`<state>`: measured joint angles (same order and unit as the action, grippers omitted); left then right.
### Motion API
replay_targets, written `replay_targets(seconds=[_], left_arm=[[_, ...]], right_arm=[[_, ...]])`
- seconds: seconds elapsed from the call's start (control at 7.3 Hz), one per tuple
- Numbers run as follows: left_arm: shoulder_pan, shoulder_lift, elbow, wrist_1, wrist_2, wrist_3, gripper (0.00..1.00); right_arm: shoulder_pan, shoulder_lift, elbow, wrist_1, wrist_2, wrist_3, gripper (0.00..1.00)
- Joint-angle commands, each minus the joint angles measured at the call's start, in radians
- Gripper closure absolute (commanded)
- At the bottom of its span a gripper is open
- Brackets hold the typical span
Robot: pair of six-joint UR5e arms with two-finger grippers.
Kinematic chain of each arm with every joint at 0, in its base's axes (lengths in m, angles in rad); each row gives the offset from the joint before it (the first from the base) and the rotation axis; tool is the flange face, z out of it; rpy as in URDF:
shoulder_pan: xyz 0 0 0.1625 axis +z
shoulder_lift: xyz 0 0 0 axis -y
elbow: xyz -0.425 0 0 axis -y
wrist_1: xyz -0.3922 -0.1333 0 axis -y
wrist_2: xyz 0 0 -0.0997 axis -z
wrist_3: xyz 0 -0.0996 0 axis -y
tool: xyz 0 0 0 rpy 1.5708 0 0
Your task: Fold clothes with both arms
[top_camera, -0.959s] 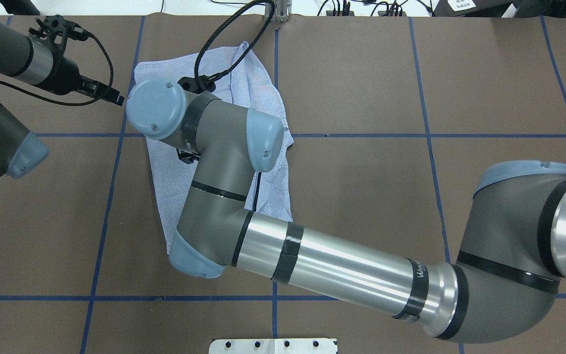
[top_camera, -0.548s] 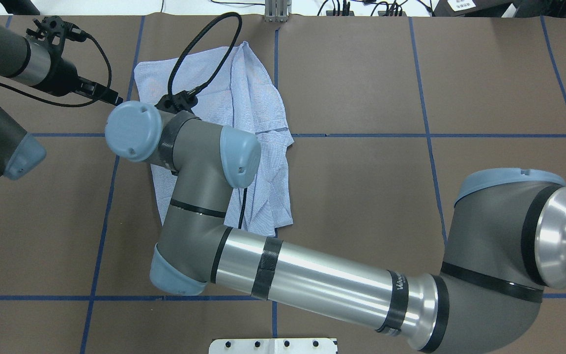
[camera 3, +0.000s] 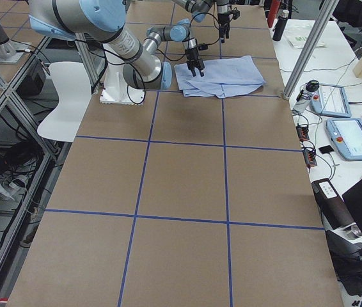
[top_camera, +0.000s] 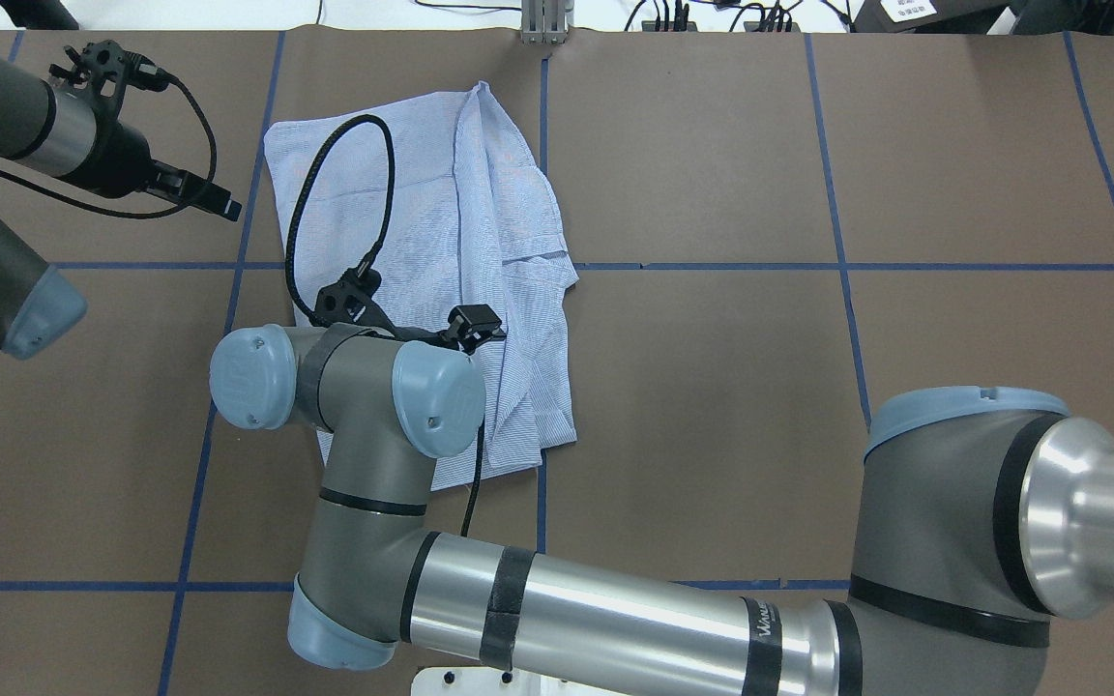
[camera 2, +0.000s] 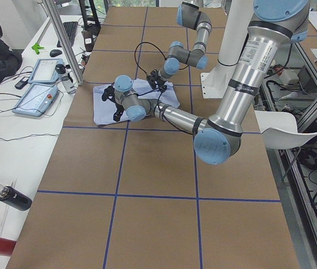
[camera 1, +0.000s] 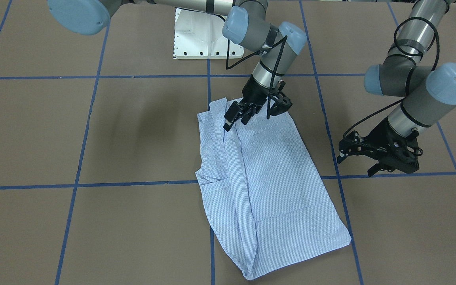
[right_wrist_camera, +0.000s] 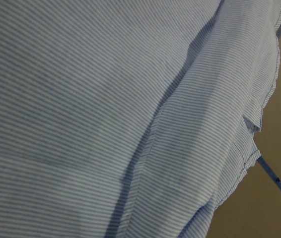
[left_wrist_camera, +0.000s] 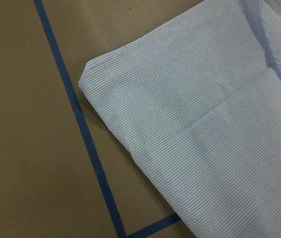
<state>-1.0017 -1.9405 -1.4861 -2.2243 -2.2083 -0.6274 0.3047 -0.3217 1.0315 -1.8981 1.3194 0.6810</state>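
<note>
Folded shirt [camera 1: 275, 174] flat, right fingers [camera 1: 230, 114] seemingly spread over it — left fingers [camera 1: 374, 169] spread beside it.

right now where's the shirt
In the overhead view the shirt lies left of centre, far across the table, partly under the right arm, the left arm beside it.

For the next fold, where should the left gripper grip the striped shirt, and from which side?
Probably the corner of the striped shirt farthest from the robot, approached from the robot's left: that folded edge lies flat and exposed beside the open left gripper.
</note>
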Motion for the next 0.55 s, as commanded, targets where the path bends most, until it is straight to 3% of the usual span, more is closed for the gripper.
replay_targets(seconds=[0.0, 0.41], left_arm=[[0.000, -0.001, -0.002, 0.000, -0.001, 0.000, 0.00], [0.000, -0.001, -0.006, 0.002, -0.011, 0.000, 0.00]], right_arm=[[-0.003, -0.014, -0.004, 0.001, -0.025, -0.011, 0.04], [-0.003, -0.037, -0.002, -0.001, -0.028, -0.029, 0.04]])
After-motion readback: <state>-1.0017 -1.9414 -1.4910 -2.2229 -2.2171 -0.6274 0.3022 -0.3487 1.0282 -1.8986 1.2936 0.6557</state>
